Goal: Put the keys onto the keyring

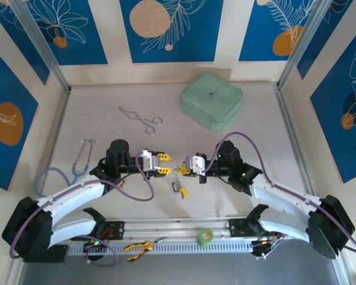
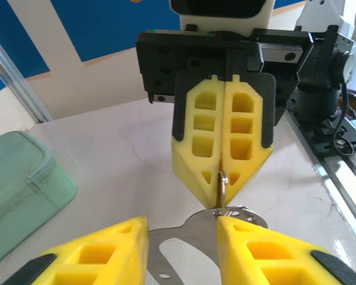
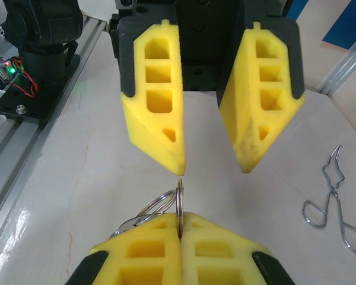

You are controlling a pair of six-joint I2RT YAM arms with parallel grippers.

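Note:
My right gripper [image 1: 186, 167] [image 3: 180, 218] is shut on a thin silver keyring [image 3: 179, 199], held edge-on above the table. More wire loops [image 3: 153, 208] hang off its left side. Below the ring dangles a small bunch of keys [image 1: 178, 185] with a yellow tag [image 1: 183, 192]. My left gripper [image 1: 163, 164] [image 2: 181, 237] faces it, open, tips just short of the ring. In the left wrist view a flat silver metal plate [image 2: 187, 240] lies under the gap between my yellow fingers [image 2: 89, 255], and the ring [image 2: 222, 187] sticks out of the right gripper's closed pads [image 2: 196, 148].
A mint-green case [image 1: 211, 100] [image 2: 18, 190] sits at the back right. Silver forceps [image 1: 141, 117] [image 3: 335, 205] lie behind the grippers. A blue stethoscope [image 1: 71, 169] is at the left. A green tape roll [image 1: 206, 236] and yellow-handled pliers [image 1: 137, 246] rest on the front rail.

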